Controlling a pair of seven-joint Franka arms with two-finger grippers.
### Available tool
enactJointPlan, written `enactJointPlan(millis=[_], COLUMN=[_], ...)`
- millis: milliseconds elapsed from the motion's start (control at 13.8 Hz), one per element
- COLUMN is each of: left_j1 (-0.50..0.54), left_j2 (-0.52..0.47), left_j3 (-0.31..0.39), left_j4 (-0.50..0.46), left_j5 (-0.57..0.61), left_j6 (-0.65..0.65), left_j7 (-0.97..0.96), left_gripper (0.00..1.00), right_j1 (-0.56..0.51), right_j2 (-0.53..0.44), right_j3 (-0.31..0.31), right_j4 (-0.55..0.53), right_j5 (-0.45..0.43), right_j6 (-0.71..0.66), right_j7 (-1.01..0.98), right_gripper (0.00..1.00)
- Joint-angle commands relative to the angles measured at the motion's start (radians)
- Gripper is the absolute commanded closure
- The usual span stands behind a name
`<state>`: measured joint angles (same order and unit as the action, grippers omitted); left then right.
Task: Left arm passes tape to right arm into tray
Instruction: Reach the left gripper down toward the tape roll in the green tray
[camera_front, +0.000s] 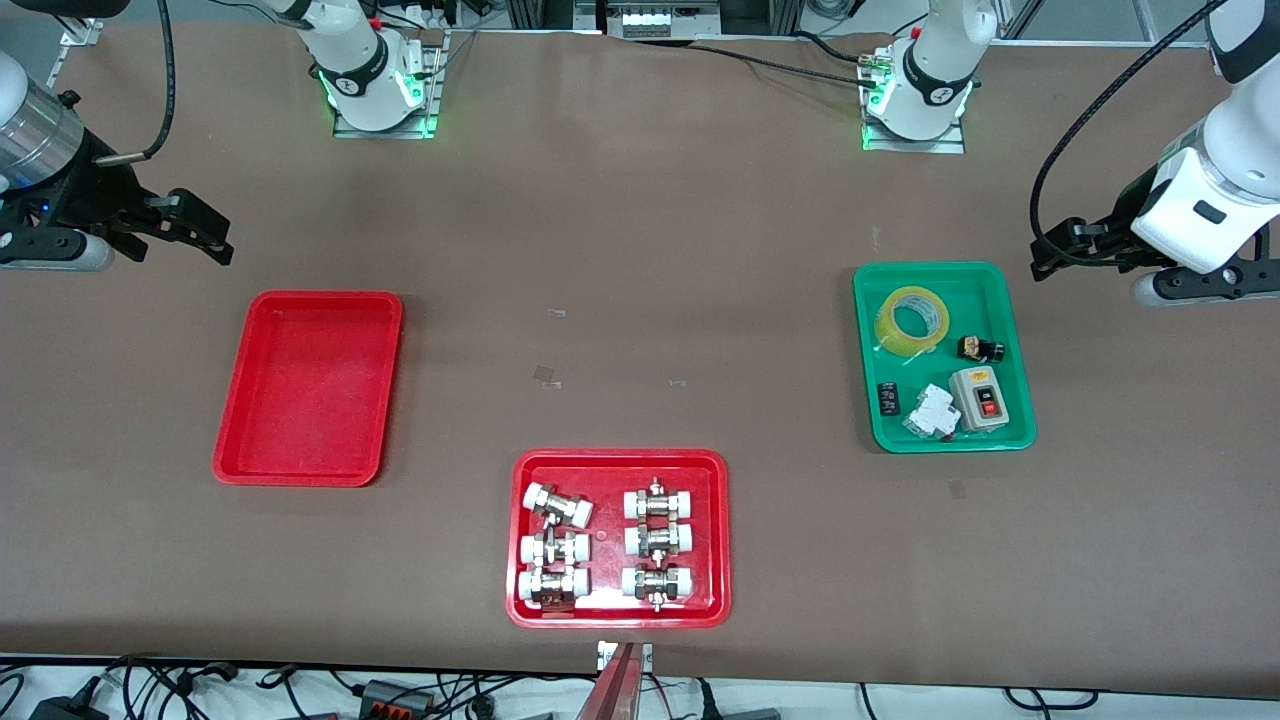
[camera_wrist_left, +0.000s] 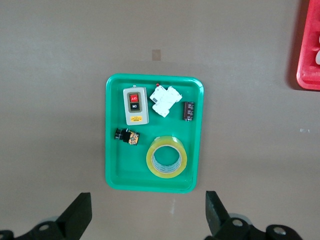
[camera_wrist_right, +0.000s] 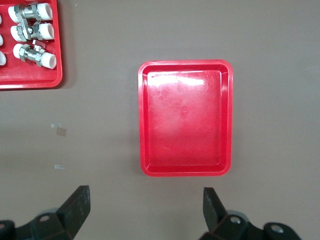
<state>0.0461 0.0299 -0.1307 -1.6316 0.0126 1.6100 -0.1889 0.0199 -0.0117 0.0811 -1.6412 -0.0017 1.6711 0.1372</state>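
The yellow tape roll (camera_front: 888, 325) lies flat in the green tray (camera_front: 1012, 330), at the tray's end farther from the front camera. It also shows in the left wrist view (camera_wrist_left: 150, 159). My left gripper (camera_front: 1052, 252) hangs open and empty above the table, beside the green tray toward the left arm's end; in its wrist view (camera_wrist_left: 148, 210) the jaws stand wide apart. The plain red tray (camera_front: 308, 385) lies empty toward the right arm's end, also in the right wrist view (camera_wrist_right: 185, 120). My right gripper (camera_front: 205, 235) is open and empty above the table near it (camera_wrist_right: 146, 210).
The green tray also holds a grey switch box (camera_front: 980, 397), a white breaker (camera_front: 932, 410) and two small black parts. A red tray (camera_front: 618, 458) of white-capped metal fittings sits near the table's front edge. Both arm bases stand along the table's back edge.
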Motion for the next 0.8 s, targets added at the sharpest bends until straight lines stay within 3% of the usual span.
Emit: enactJointPlan(millis=[0,217,507,579,724], left_j1=[0.006,0.006,0.054,0.052,0.044], left_j2=[-0.021,-0.015,0.091,0.099,0.078], left_j3=[-0.001,0.003,0.006,0.003,-0.009], left_j4=[-0.022,-0.024,-0.048,-0.074,-0.225], left_j5=[-0.017,-0.02,-0.011,-0.011,-0.006], left_j6=[0.01,0.008,0.033,0.041,0.15], left_j7=[0.039,0.039,0.04,0.042,0.039], left_gripper=[0.0,0.0,0.0,0.0,0.0], right_j1=[0.002,0.002,0.002,0.002,0.002], right_j2=[-0.007,-0.007,-0.008,-0.008,-0.008], right_j3=[0.0,0.0,0.0,0.0,0.0], right_j4=[0.006,0.004,0.0,0.0,0.0], right_j5=[-0.012,-0.014,-0.014,-0.014,-0.014], right_j6=[-0.01,-0.011,-0.016,-0.016,-0.016], right_j7=[-0.025,-0.024,-0.011,-0.011,-0.011], right_gripper=[0.0,0.0,0.0,0.0,0.0])
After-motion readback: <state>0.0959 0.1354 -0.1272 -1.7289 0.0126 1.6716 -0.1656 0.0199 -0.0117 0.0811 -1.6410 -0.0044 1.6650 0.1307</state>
